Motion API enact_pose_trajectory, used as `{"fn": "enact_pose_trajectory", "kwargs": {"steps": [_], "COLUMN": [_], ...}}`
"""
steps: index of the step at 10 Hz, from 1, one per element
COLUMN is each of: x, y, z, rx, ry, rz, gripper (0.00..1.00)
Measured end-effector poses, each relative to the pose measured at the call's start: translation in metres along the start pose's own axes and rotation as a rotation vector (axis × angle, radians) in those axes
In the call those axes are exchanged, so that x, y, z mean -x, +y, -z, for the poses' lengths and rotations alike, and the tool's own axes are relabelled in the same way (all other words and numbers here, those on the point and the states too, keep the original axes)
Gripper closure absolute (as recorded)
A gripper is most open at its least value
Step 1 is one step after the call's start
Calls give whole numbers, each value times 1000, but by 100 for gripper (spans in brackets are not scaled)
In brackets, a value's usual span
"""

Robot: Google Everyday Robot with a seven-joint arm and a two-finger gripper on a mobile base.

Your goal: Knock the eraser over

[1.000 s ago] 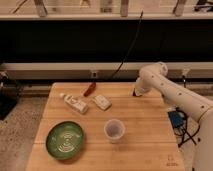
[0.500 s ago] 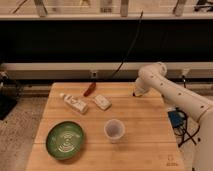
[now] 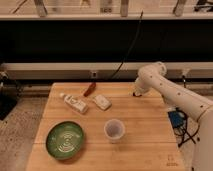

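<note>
**Hidden and cut-off parts of the scene**

The gripper [image 3: 135,93], at right of centre by the far table edge, is tucked under the white arm [image 3: 175,95], too small to read. No black eraser can be made out anywhere. The arm runs off the right edge, and the wooden table [image 3: 145,145] is cut by the bottom edge.

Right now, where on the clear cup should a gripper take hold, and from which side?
Grip the clear cup across its wall just below the rim, probably from above: it stands upright, mouth open, apart from the green plate. The gripper is at the far edge of the table, right of the white pad.
</note>
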Motion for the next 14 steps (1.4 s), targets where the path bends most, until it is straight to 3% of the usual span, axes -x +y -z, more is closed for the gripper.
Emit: {"fn": "enact_pose_trajectory", "kwargs": {"steps": [7, 14], "x": [-29, -52], "y": [-30, -31], "z": [-18, -25], "rx": [-7, -36], "ry": [57, 64], "rz": [-64, -122], "gripper": [100, 100]}}
